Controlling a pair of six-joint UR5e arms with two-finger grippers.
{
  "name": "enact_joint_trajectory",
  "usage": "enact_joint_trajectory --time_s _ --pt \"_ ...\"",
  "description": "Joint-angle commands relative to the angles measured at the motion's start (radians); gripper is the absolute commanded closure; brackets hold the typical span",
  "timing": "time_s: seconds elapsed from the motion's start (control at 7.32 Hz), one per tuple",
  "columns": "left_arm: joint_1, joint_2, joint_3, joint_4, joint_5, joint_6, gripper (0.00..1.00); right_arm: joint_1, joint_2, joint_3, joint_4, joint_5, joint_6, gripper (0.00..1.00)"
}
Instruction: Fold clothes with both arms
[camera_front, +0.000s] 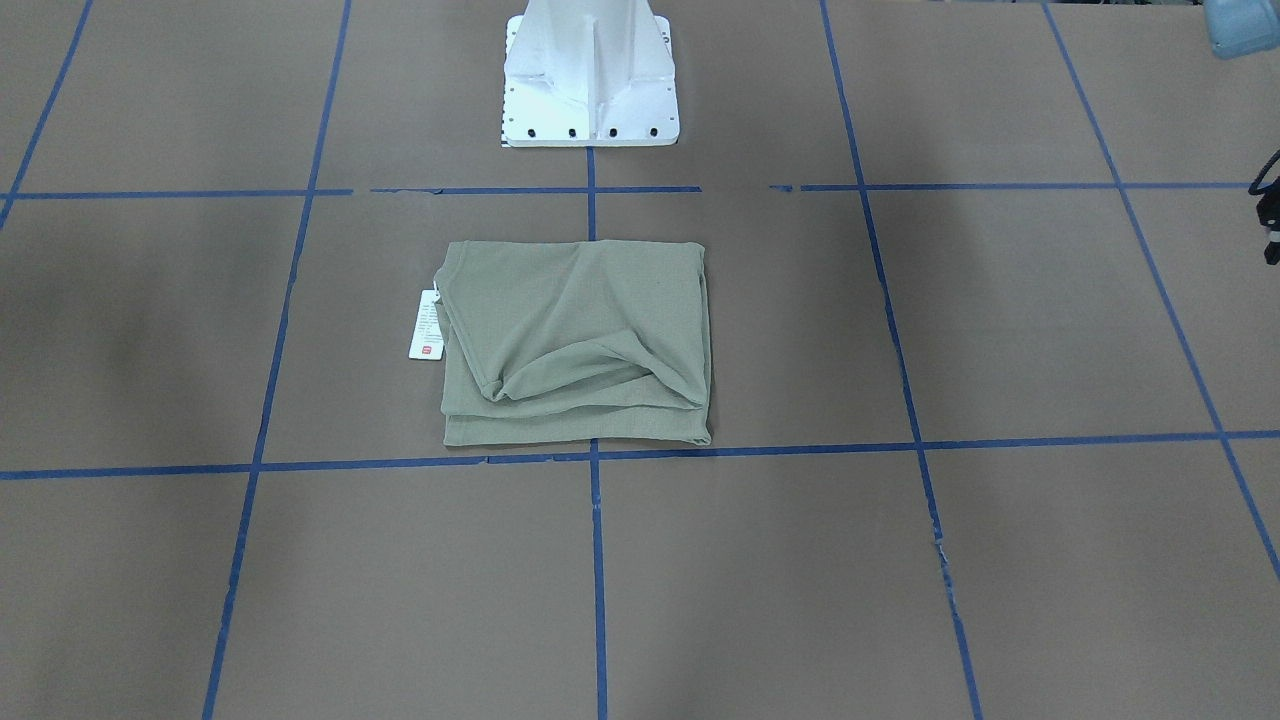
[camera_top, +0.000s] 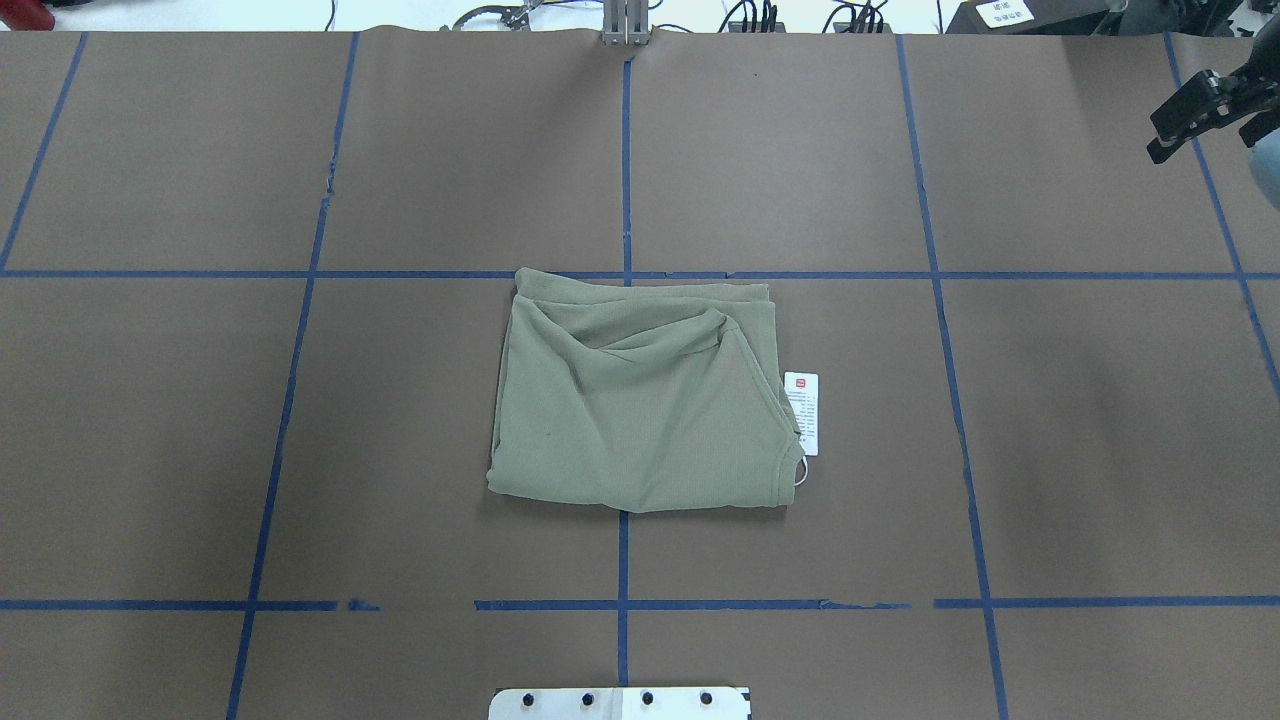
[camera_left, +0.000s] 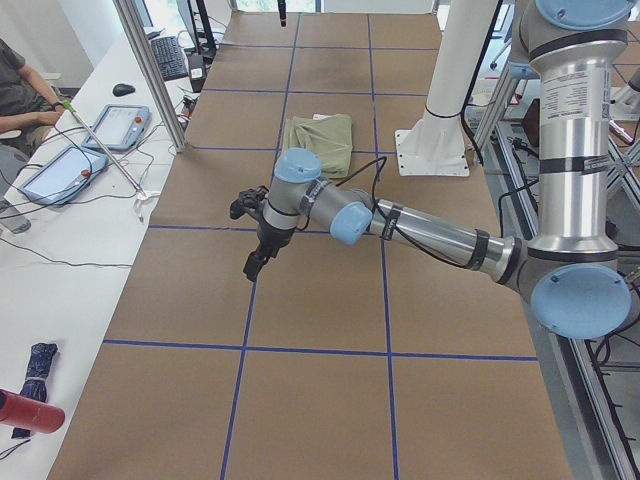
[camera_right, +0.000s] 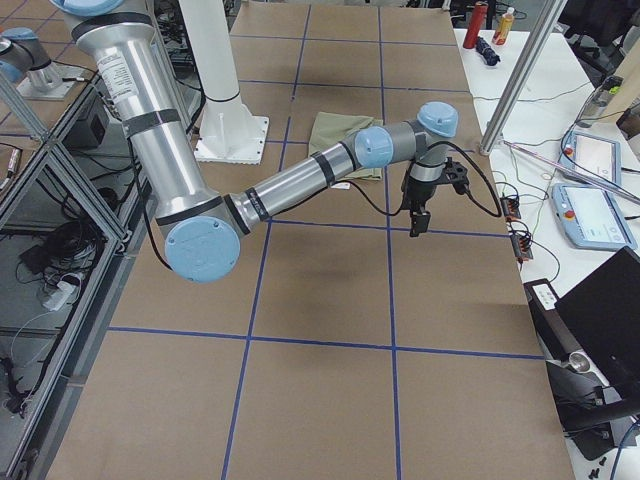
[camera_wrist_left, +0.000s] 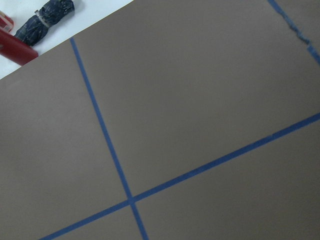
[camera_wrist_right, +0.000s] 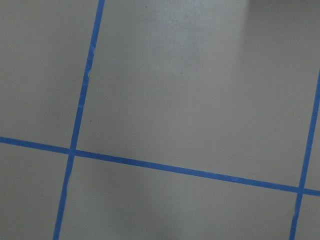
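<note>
the shirt, pale sage-green knit, lies folded into a rough rectangle at the middle of the table, straddling the centre blue tape line just ahead of the white pedestal base. its top layer is rumpled, with deep creases sagging toward the edge farthest from the base, and lower layers peek out along that edge. the white hang tag lies flat on the table just beside the shirt's edge on the robot's right.

nothing grips the shirt. the left arm stretches low over the table on the robot's left, and the left gripper points down above bare brown surface, well apart from the shirt; whether its fingers are parted or together cannot be told. the right arm reaches out likewise on the other side, with the right gripper hanging over bare table well apart from the shirt; it is wide open. both wrist views show only brown table and tape lines, and the left one also catches a red cylinder and a dark blue bundle beyond the table's edge.
</note>
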Motion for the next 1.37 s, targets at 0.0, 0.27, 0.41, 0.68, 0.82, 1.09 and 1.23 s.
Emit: enact_joint_trajectory --time_s 0.0,0.27,0.41,0.68,0.82,1.09,1.23 --pt "-0.097 0.023 0.012 -0.117 -0.022 0.015 0.0 -0.008 -0.076 0.007 0.013 -0.046 -0.012 0.0" --pt "-0.094 0.004 0.101 -0.17 -0.023 -0.007 0.0 -0.008 -0.113 0.016 0.011 -0.031 0.006 0.0" --pt "-0.094 0.01 0.132 -0.131 -0.041 -0.008 0.0 -0.008 -0.125 0.007 0.02 -0.031 0.004 0.0" --pt "-0.094 -0.009 0.149 0.077 -0.043 0.004 0.0 0.024 -0.145 0.005 0.025 -0.031 -0.002 0.0" --pt "-0.094 -0.012 0.14 0.18 -0.049 0.007 0.0 0.043 -0.168 0.005 0.03 -0.028 -0.002 0.0" --pt "-0.094 -0.014 0.139 0.293 -0.148 0.014 0.0 0.084 -0.211 -0.024 0.031 0.021 -0.009 0.0" --pt "-0.094 -0.013 0.156 0.297 -0.164 0.11 0.0 0.13 -0.24 -0.059 0.045 0.088 -0.035 0.0"
